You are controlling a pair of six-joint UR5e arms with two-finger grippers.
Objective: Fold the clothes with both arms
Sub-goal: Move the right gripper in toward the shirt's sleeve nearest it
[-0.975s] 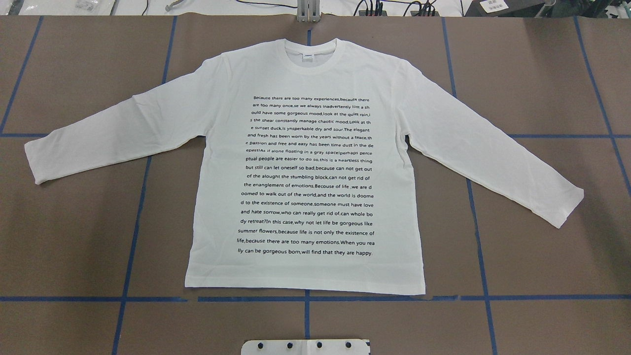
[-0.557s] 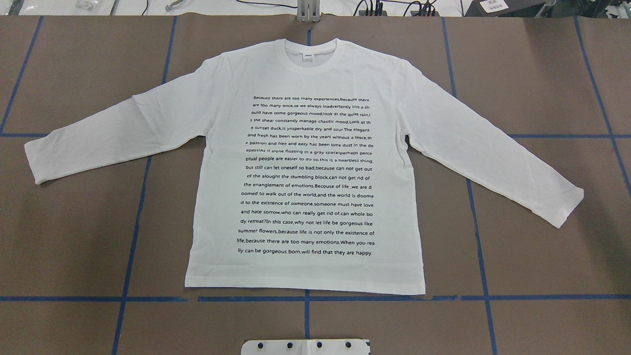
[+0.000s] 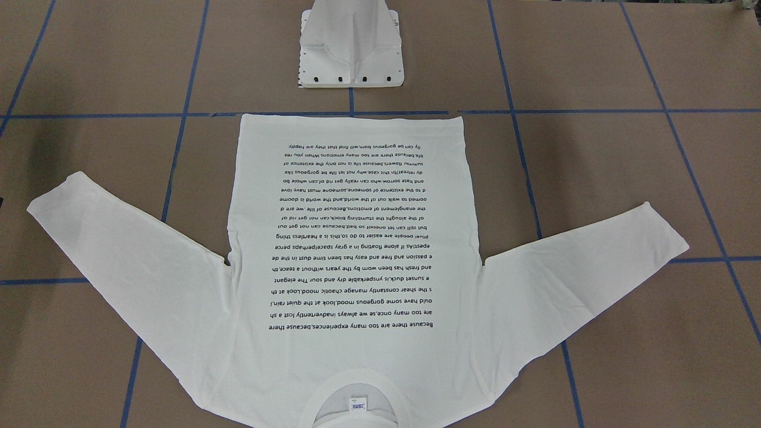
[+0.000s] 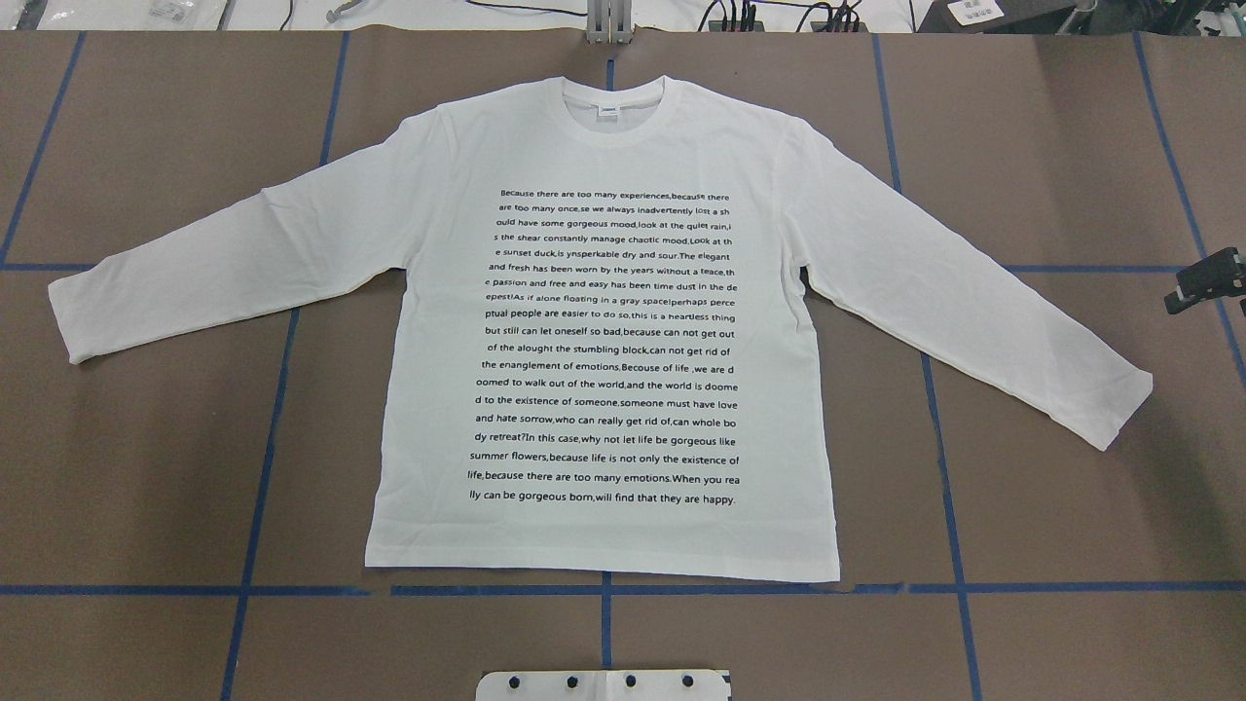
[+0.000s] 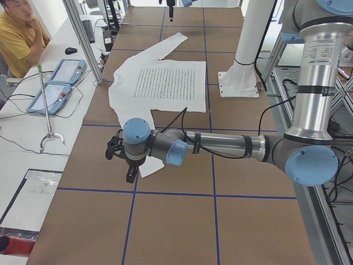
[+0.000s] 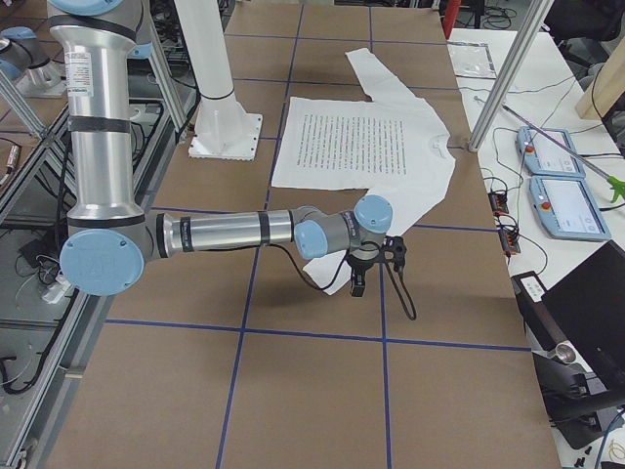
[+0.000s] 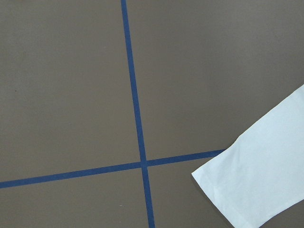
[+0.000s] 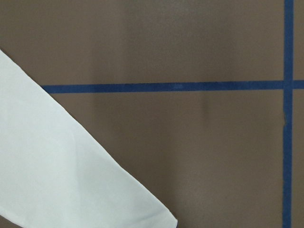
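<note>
my white pedestal base sits nearest me at 6 o'clock, on the brown table crossed by blue tape lines. just past it lies the shirt, spread flat with the print side up, hem toward me and collar at 12 o'clock. its left sleeve reaches out to about 9 o'clock and its right sleeve to about 4 o'clock.

my left gripper hangs above the table by the left cuff, apart from the cloth. only the side view shows it, so i cannot tell whether its fingers are spread or pressed together. my right gripper hangs likewise by the right cuff. a black part of that arm's end shows at 3 o'clock in the overhead view, and its fingers i cannot read either.

past the collar, at 12 o'clock, an aluminium post stands at the table's far edge. on the white bench beyond lie two blue-rimmed tablets, with a person in a yellow top seated by them.
</note>
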